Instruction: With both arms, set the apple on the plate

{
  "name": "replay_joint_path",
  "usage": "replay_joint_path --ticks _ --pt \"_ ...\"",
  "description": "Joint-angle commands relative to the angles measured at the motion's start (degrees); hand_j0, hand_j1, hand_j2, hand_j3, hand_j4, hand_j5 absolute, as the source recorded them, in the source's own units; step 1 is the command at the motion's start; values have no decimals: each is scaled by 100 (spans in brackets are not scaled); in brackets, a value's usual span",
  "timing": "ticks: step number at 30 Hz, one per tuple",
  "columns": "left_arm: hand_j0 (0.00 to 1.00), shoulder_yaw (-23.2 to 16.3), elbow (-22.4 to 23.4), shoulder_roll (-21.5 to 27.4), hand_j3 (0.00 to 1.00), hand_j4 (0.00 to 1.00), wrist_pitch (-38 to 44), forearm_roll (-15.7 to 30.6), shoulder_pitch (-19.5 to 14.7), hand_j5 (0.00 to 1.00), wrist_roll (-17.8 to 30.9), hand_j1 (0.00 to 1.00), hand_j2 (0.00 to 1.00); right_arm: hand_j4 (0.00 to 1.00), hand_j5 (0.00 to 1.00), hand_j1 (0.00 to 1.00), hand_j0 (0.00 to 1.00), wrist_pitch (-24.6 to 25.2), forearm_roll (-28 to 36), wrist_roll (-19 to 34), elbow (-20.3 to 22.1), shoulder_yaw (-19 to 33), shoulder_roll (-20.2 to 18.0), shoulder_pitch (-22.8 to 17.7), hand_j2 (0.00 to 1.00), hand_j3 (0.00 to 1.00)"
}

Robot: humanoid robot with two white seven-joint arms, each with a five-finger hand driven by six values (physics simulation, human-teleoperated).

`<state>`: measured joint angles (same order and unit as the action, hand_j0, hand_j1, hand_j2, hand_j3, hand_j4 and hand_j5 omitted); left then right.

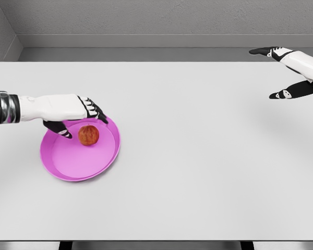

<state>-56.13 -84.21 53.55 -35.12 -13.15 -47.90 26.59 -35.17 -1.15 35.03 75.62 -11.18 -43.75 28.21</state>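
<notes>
Left hand, fingers spread and holding nothing, hovers over the far rim of the pink plate near the table's left edge, the apple resting inside the plate, while the right hand, likewise spread and empty, sits at the far right corner.

I log one small reddish-orange apple, resting inside the round pink plate, toward its upper rim, table's left side.
</notes>
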Motion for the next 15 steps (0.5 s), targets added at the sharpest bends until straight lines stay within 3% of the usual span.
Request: replay_joint_path --ticks 1,3,5,9,15 --pt "100 5 19 15 100 100 12 172 0 100 -5 100 100 100 100 100 100 17 44 -3 6 1 -10 0 100 100" --pt "100 5 457 -2 100 100 12 734 -17 100 -14 100 100 100 100 100 100 17 44 -3 6 1 -10 0 100 100" --pt "100 23 1310 -90 100 100 12 1252 -88 100 -14 100 100 100 100 100 100 17 44 -3 -3 1 -10 0 100 100" --pt "100 480 2418 -248 100 100 12 1385 -97 100 -5 100 100 100 100 100 100 17 44 -3 -3 1 -19 -9 100 100" --pt "100 506 2576 -345 100 100 12 1385 -88 100 -5 100 100 100 100 100 100 17 44 -3 -3 1 -28 -18 100 100"
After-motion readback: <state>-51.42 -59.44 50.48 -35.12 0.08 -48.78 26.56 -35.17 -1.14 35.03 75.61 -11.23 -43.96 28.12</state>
